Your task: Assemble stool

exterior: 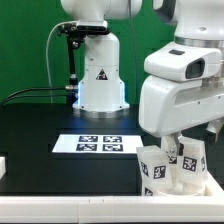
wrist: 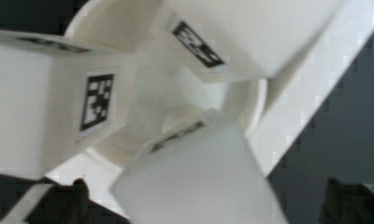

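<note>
Hovering gripper (exterior: 178,150) w/ jaws spread, gripping nothing, over tagged legs (exterior: 165,168), legs' long axes roughly upright

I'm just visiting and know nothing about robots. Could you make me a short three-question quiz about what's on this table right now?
1. True or false: the thin flat white marker board printed with black-and-white tags lies on the black table.
2. Where do the short chunky white plastic stool legs with square tags stand in the exterior view?
A. at its lower right, under the arm's gripper
B. at its far left
C. on top of the marker board
3. Fill in: the gripper's jaws are ____ (open or shut).

Key: 1 true; 2 A; 3 open.
</note>
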Motion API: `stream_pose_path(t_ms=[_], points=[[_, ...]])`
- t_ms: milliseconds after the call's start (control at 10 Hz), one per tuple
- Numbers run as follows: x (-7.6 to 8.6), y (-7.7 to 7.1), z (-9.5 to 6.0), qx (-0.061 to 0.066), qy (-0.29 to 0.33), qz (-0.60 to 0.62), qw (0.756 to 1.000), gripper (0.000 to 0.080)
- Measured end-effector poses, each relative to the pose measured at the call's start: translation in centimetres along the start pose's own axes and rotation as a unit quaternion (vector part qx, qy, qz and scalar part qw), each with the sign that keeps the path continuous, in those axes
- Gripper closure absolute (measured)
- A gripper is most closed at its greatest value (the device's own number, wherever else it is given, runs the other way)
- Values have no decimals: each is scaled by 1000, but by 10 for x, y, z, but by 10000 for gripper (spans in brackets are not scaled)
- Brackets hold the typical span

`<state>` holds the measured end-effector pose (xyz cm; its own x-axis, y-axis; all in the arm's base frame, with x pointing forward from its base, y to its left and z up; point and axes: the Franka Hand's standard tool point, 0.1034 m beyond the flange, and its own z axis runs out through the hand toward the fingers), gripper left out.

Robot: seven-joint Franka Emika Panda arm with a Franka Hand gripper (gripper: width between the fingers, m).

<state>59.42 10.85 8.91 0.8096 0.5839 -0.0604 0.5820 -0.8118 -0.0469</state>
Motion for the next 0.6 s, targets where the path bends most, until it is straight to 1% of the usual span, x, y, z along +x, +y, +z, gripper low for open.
stream_pose_path(t_ms=[100,300,400,500,600], points=[[-1,4,2,-4,1,-35,999,151],[3,10,3,-23,14,-97,995,151],[5,13,4,-33,26,-92,995,151],[4,13,4,-32,24,-88,995,260],[4,13,4,-32,25,-70,997,395]])
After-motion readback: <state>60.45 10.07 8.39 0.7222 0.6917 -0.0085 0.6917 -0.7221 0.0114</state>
